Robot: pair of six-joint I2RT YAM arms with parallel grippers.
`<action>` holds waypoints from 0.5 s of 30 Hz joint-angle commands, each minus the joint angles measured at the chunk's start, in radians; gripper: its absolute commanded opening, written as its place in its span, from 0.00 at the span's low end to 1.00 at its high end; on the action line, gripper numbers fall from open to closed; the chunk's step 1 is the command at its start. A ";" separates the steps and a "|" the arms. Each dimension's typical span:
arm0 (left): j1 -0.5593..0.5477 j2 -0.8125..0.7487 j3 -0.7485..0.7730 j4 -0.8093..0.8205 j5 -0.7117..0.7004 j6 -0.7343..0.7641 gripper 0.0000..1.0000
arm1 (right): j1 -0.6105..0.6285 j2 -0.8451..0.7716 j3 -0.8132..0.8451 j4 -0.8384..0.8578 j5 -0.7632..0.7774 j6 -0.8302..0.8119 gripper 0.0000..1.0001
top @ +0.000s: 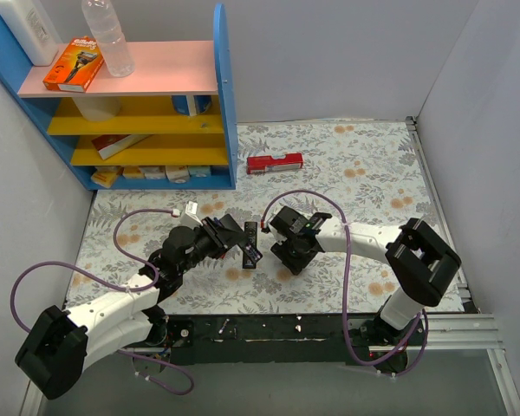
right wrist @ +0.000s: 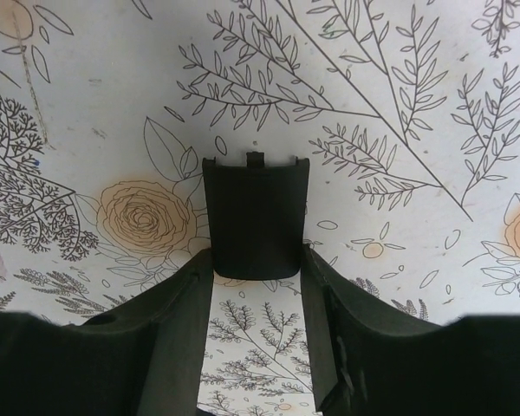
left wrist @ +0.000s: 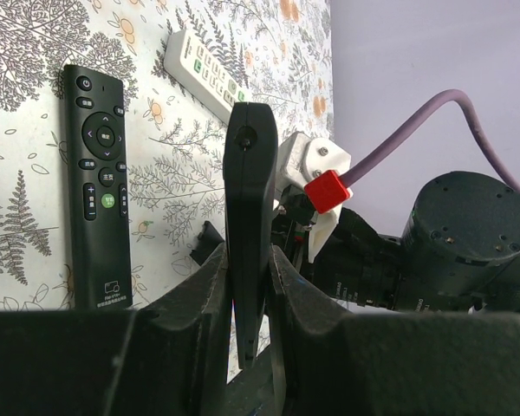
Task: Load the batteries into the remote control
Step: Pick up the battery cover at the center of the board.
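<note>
My left gripper [top: 241, 243] [left wrist: 247, 260] is shut on the plain black remote control [left wrist: 247, 217], holding it on edge above the floral cloth; the remote also shows in the top view [top: 251, 246]. My right gripper [top: 289, 254] [right wrist: 257, 260] is low over the cloth just right of it. Its fingertips [right wrist: 195, 286] press on the two long edges of the black back cover [right wrist: 256, 212], at its near end. A long red box lies at the back of the cloth; the batteries cannot be made out.
A slim black remote with light markings [left wrist: 100, 191] and a white remote [left wrist: 210, 71] lie on the cloth beyond my left gripper. A blue shelf unit [top: 147, 104] with boxes and a bottle stands at the back left. Grey walls close in both sides.
</note>
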 commanded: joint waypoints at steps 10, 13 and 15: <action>0.005 0.004 -0.046 0.117 -0.013 -0.053 0.00 | -0.008 -0.040 0.048 -0.037 -0.014 0.011 0.31; 0.004 0.016 -0.053 0.143 -0.016 -0.068 0.00 | -0.006 -0.077 0.097 -0.101 -0.013 0.011 0.31; 0.005 0.035 -0.059 0.164 -0.013 -0.074 0.00 | -0.008 -0.095 0.127 -0.127 -0.017 0.014 0.31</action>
